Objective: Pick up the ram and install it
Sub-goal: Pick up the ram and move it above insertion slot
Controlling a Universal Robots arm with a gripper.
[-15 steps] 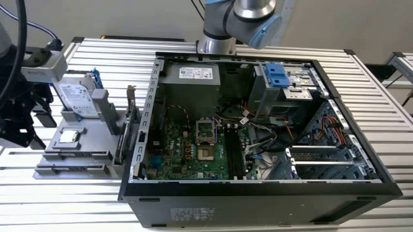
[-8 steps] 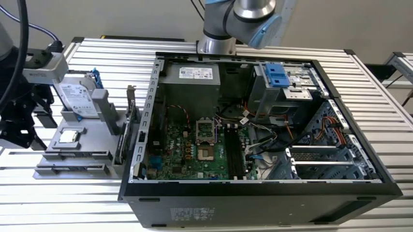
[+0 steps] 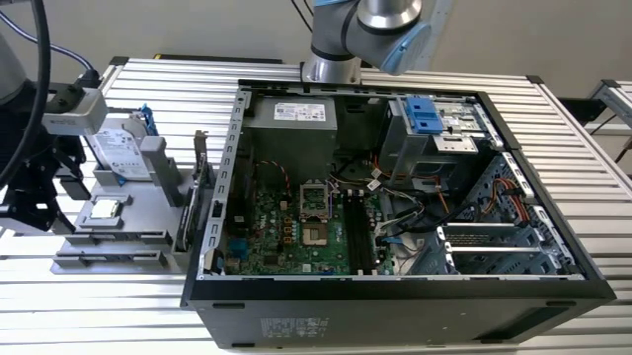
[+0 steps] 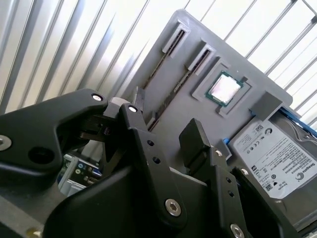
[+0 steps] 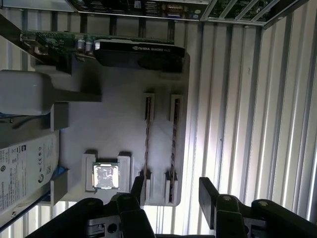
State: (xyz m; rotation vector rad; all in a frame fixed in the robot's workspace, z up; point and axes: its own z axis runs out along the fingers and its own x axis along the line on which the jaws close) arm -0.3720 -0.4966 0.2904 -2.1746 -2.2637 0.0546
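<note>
Claw [image 5: 172,183]: open and empty. Its two black fingers [image 5: 208,196] stood well apart over one end of the grey holder [image 5: 114,124], with the gap between them set crosswise to the sticks' length. Whether either finger touched a stick could not be told.

Outer ram stick [image 5: 174,144]: dark and thin, stood on its long edge in a slot of the holder. Its long axis ran along the holder's side edge, parallel to the slats of the table [image 5: 247,124]. One end pointed at the claw, the other at the graphics card [image 5: 138,52]. In the first wrist view its near end fell between the fingers.

Inner ram stick [image 5: 147,139]: stood the same way in the neighbouring slot, parallel to the first, with a narrow strip of bare holder between them. In the first wrist view its near end lay just beside one finger. In the second wrist view this stick ran toward the gap, so which stick the claw was centred on could not be told.

Room: the outer stick sat close to the holder's edge, with bare table beyond. On the inner side a processor chip [image 5: 105,176] sat in a square pocket near the sticks' claw-side end, and a hard drive [image 5: 22,168] lay beyond that. At the far end the graphics card stood across the sticks' line, with a patch of bare holder between.

Computer case [image 3: 395,296]: open, on the table, to the exterior view's right of the holder.
</note>
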